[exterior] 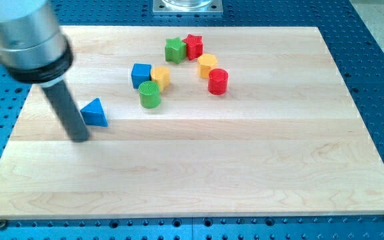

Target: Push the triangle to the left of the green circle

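Observation:
A blue triangle lies on the wooden board at the view's left. A green circle, a short cylinder, stands to the triangle's right and slightly higher in the view. My tip rests on the board just below and to the left of the triangle, close to its lower left corner. The rod rises up and left to the arm's grey body.
A blue cube and a yellow block sit just above the green circle. A green star, a red star, a yellow block and a red cylinder lie further right. The board's left edge is near my tip.

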